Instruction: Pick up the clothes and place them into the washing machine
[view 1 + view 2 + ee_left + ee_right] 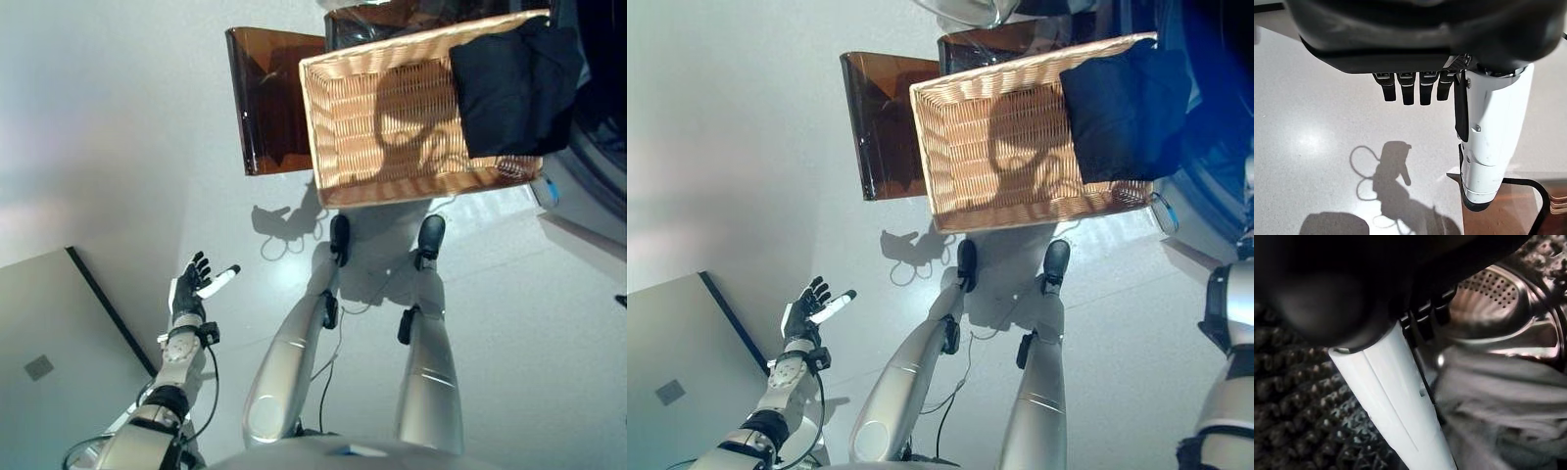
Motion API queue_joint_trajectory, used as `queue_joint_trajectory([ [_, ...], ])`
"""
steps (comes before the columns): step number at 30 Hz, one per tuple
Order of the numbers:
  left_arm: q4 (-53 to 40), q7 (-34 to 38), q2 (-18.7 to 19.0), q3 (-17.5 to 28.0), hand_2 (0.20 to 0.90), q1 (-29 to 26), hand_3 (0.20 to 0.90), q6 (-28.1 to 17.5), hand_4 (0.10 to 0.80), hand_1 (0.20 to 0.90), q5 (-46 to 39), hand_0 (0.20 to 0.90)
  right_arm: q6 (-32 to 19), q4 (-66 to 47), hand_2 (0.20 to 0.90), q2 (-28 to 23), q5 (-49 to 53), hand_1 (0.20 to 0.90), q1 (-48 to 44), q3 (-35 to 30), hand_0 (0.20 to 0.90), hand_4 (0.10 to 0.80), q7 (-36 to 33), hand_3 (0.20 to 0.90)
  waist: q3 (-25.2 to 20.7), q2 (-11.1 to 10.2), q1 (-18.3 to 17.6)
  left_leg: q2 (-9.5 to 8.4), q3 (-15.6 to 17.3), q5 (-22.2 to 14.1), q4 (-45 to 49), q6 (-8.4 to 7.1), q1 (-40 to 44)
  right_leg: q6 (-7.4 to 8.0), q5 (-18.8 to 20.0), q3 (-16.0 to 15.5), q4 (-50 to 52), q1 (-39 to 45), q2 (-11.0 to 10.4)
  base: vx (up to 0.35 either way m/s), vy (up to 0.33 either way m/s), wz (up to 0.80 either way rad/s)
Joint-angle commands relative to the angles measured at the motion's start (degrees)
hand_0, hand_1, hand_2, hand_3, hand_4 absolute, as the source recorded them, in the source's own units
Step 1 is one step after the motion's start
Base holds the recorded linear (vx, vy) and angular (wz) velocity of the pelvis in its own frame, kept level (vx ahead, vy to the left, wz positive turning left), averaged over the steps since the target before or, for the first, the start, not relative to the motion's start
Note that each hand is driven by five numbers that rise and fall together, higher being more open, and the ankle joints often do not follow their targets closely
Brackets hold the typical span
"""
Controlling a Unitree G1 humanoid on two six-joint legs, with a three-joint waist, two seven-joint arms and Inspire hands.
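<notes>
Now, line by line:
Left hand (190,286): held out low on the robot's left above the pale floor (118,127), fingers straight and spread, white-covered thumb standing apart; it holds nothing.
Right hand (1376,377): seen only in its own wrist view, reaching into the washer drum (1488,303); the white thumb lies straight and the short fingers beside it look relaxed, with nothing between them.
Grey cloth (1498,406): lies crumpled inside the drum, just past the right hand's thumb; whether the thumb touches it cannot be told.
Drum: shiny perforated metal, ringed by a dark rubber seal (1303,421).
Basket (392,117): wicker, raised off the floor ahead of the robot, mostly bare inside.
Dark garment (514,88): navy cloth, draped over the basket's right end, partly hanging over the rim.
Brown panel (269,98): translucent piece, just beside the basket on its left and behind it.
Grey board (49,362): flat, with a dark edge, at lower left near the left arm.
</notes>
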Motion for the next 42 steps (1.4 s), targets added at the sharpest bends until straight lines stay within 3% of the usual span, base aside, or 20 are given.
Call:
queue_joint_trajectory([
  [1,4.75,3.68,2.93,4.64,0.9,4.52,0.9,-1.27,0.8,0.9,0.14,0.9,-3.91,-5.44,0.9,-1.62,-3.26,0.9,6.41,0.88,0.9,0.8,-7.66,0.9,-4.07,-0.42,1.52,-0.71,-0.16,2.5,-8.56,-5.63,4.94,0.46,-6.24,-1.61,1.61,4.77,2.44,0.0,0.012,-0.05],
  [4,5.87,3.95,3.12,5.27,0.9,4.1,0.9,-1.08,0.8,0.9,1.23,0.9,-6.4,-7.59,0.9,0.56,-4.37,0.9,10.73,0.51,0.9,0.8,-5.18,0.9,-3.9,-1.36,0.9,-0.75,-0.36,2.41,-8.56,-5.55,5.53,0.45,-6.21,-1.75,1.61,5.8,2.53,0.004,0.003,-0.04],
  [14,6.05,3.8,3.62,7.26,0.9,4.52,0.9,-1.02,0.8,0.9,3.18,0.9,-6.78,-20.32,0.9,3.31,-18.98,0.9,21.87,3.64,0.9,0.8,2.47,0.9,-3.18,-4.73,-0.17,-0.54,-0.92,2.35,-8.56,-5.62,6.71,0.39,-5.89,-2.64,0.38,8.29,2.87,0.005,-0.01,-0.03],
  [24,7.56,3.73,3.51,8.21,0.9,4.64,0.9,-0.62,0.8,0.9,3.56,0.9,-6.47,-21.94,0.9,5.73,-26.24,0.9,21.51,10.43,0.9,0.8,8.47,0.9,-2.72,-6.11,-0.64,-0.48,-0.92,2.32,-8.56,-5.66,7.27,0.41,-5.43,-3.07,-0.31,9.38,2.84,-0.001,0.002,0.0],
  [42,8.29,3.93,2.98,6.81,0.9,3.4,0.9,-0.75,0.8,0.9,2.09,0.9,-3.62,-12.11,0.9,17.18,-34.97,0.9,11.2,24.66,0.9,0.8,14.64,0.9,-1.91,-6.58,0.51,-0.37,-1.37,2.55,-8.56,-5.86,7.95,0.18,-5.16,-3.37,-0.6,9.98,2.82,-0.005,0.003,0.05],
])
